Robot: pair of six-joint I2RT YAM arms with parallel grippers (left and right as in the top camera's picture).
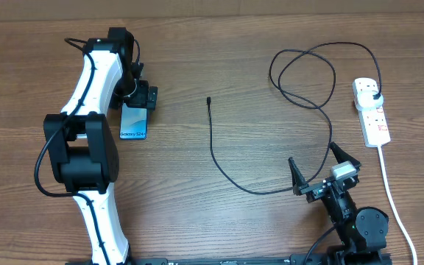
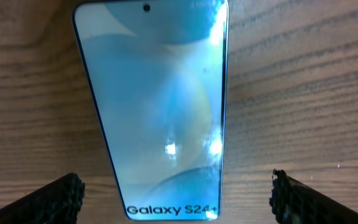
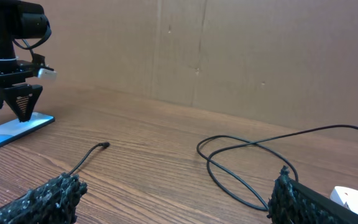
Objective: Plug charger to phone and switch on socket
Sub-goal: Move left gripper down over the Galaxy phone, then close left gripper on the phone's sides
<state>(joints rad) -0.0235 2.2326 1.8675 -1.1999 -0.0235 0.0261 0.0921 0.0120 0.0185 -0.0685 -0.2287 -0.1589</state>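
Observation:
The phone (image 1: 133,124) lies face up on the wooden table, its light-blue screen reading "Galaxy S24+". My left gripper (image 1: 138,101) hovers open over its far end. In the left wrist view the phone (image 2: 160,106) lies between the spread fingertips (image 2: 67,190), untouched. The charger cable (image 1: 213,151) runs from its free tip (image 1: 208,99) in a curve and loops to a black plug (image 1: 374,95) seated in the white socket strip (image 1: 375,121). My right gripper (image 1: 313,157) stands open near the front, over the cable's lower bend. In the right wrist view the tip (image 3: 104,145) lies ahead on the left.
The socket's white cord (image 1: 390,191) trails toward the front right edge. Cable loops (image 3: 241,165) lie ahead of my right gripper (image 3: 173,188), and a corner of the socket (image 3: 353,199) shows at right. A brown cardboard wall (image 3: 229,56) backs the table.

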